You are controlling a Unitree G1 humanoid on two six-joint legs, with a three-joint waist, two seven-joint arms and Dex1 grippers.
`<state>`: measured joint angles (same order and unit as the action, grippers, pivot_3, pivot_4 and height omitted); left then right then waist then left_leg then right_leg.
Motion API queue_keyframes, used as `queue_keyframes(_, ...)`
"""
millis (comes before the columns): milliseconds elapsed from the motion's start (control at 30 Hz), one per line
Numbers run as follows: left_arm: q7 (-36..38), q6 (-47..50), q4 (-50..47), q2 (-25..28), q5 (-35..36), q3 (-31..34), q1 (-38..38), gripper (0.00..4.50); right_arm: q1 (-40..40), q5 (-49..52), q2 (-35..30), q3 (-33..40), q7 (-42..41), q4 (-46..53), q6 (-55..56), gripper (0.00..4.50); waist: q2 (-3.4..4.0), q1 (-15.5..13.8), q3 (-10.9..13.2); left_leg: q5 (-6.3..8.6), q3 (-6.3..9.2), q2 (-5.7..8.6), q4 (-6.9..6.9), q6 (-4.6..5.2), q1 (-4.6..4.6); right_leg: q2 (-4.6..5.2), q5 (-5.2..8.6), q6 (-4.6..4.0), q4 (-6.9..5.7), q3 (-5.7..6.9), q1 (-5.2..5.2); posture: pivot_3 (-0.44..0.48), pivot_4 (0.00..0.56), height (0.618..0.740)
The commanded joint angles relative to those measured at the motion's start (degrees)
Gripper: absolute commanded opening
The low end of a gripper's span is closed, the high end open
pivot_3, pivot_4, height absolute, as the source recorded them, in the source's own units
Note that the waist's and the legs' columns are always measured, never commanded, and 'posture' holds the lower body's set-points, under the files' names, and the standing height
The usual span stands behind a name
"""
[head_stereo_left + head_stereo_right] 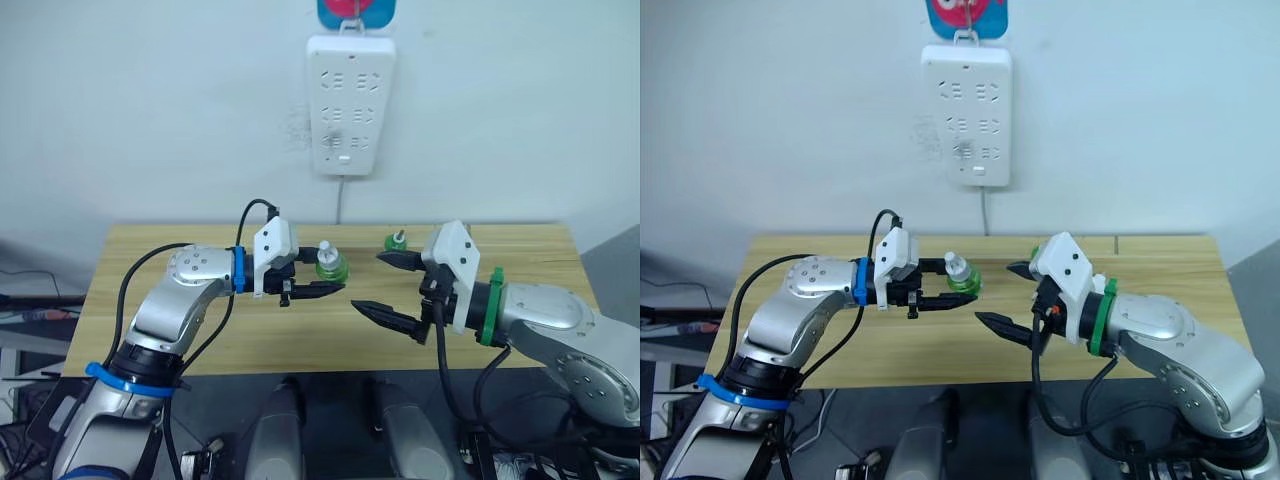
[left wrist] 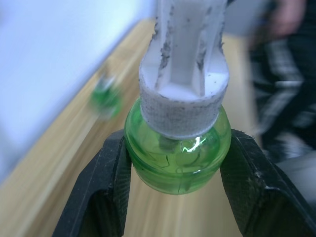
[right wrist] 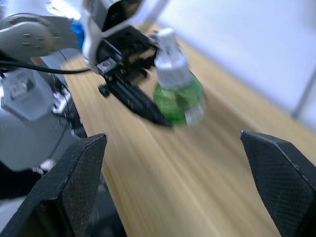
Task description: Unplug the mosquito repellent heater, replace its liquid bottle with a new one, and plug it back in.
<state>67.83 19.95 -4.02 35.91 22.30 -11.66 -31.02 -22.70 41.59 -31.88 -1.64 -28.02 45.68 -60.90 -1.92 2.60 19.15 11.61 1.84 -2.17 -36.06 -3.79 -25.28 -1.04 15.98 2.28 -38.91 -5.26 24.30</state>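
My left gripper (image 1: 333,276) is shut on a green liquid bottle (image 1: 331,267) with a ribbed white cap, holding it well above the wooden table (image 1: 300,340). The left wrist view shows the bottle's round green body (image 2: 177,155) squeezed between the two black fingers (image 2: 101,192). My right gripper (image 1: 368,282) hangs open and empty a short way to the right of that bottle, its jaws wide apart and turned toward it; its wrist view looks at the held bottle (image 3: 177,96). A second small green bottle (image 1: 396,241) stands near the table's back edge. The mosquito repellent heater is out of view.
A long white power strip (image 1: 350,105) hangs on the wall above the table's back edge, its cord running down behind the table. The table's left part and front strip are bare wood.
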Motion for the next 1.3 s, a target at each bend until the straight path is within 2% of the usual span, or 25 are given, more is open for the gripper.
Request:
queue_keyframes(33,3.9,0.9,0.4,-0.6,0.6,-1.7,-3.0,2.21,-2.7,-1.3,1.5,-2.5,1.0,-1.2,2.2,4.5,-0.02,0.5,-0.7,0.0,0.04,0.0,0.01,0.0,-0.02,0.0,-0.02,-0.03,0.0,0.04,0.01,-0.05,0.176,0.74)
queue_keyframes(300,5.8,-2.7,4.8,-2.7,-2.3,-2.5,-5.6,2.21,-7.0,-5.5,3.8,-7.4,0.8,-6.5,5.9,4.5,-0.05,1.0,-2.7,0.05,0.17,0.04,-0.04,0.19,-0.05,-0.02,-0.07,-0.13,-0.07,0.12,0.01,-0.047,0.159,0.74)
queue_keyframes(333,5.8,-3.2,5.1,-3.0,-2.7,-2.4,-5.7,2.21,-7.1,-6.3,4.0,-8.0,0.8,-7.0,6.5,4.33,-0.04,1.0,-2.8,0.05,0.19,0.04,-0.05,0.19,-0.06,-0.02,-0.09,-0.16,-0.08,0.12,0.0,-0.048,0.16,0.74)
queue_keyframes(400,5.6,-3.3,5.5,-3.6,-2.7,-2.0,-5.9,2.21,-7.3,-7.7,3.4,-9.4,0.0,-7.5,7.6,3.92,-0.04,0.9,-3.1,0.05,0.2,0.06,-0.06,0.2,-0.07,-0.01,-0.14,-0.25,-0.08,0.13,0.0,-0.051,0.161,0.74)
queue_keyframes(667,5.7,-4.5,7.7,-5.7,-3.2,-1.8,-7.5,2.21,-8.0,-11.8,2.8,-11.9,-1.2,-9.3,9.8,1.09,-0.08,0.9,-3.5,0.0,0.32,0.19,-0.15,0.25,-0.06,0.06,-0.18,-0.31,-0.19,0.17,-0.05,-0.064,0.147,0.74)
queue_keyframes(867,4.4,-5.4,9.2,-7.5,-3.0,-0.6,-7.7,2.21,-8.4,-12.4,2.8,-10.4,-2.4,-9.8,10.9,1.06,-0.07,0.9,-4.5,-0.01,0.4,0.27,-0.24,0.26,-0.07,0.12,-0.18,-0.32,-0.23,0.24,-0.12,-0.057,0.133,0.74)
queue_keyframes(933,4.2,-6.5,10.3,-7.5,-3.7,-0.2,-7.3,2.99,-8.4,-12.0,2.8,-8.9,-2.9,-9.9,11.2,1.06,-0.09,0.9,-4.9,0.0,0.43,0.29,-0.27,0.28,-0.07,0.13,-0.18,-0.32,-0.23,0.26,-0.15,-0.055,0.129,0.74)
queue_keyframes(1067,4.3,-4.0,9.8,-7.6,-1.7,0.9,-6.0,4.15,-7.9,-9.6,3.1,-5.8,-3.8,-9.8,10.5,1.06,-0.07,0.9,-5.2,0.02,0.48,0.32,-0.55,0.35,-0.06,0.12,-0.18,-0.32,-0.52,0.27,-0.17,-0.05,0.126,0.74)
queue_keyframes(1300,2.3,2.3,6.5,-9.9,3.4,3.0,-6.0,4.19,-7.2,-7.8,3.0,-4.7,-4.4,-9.1,10.0,1.06,-0.05,1.0,-5.8,-0.14,0.51,0.4,-0.92,0.61,0.02,0.12,-0.17,-0.29,-1.04,0.25,-0.22,-0.053,0.124,0.74)
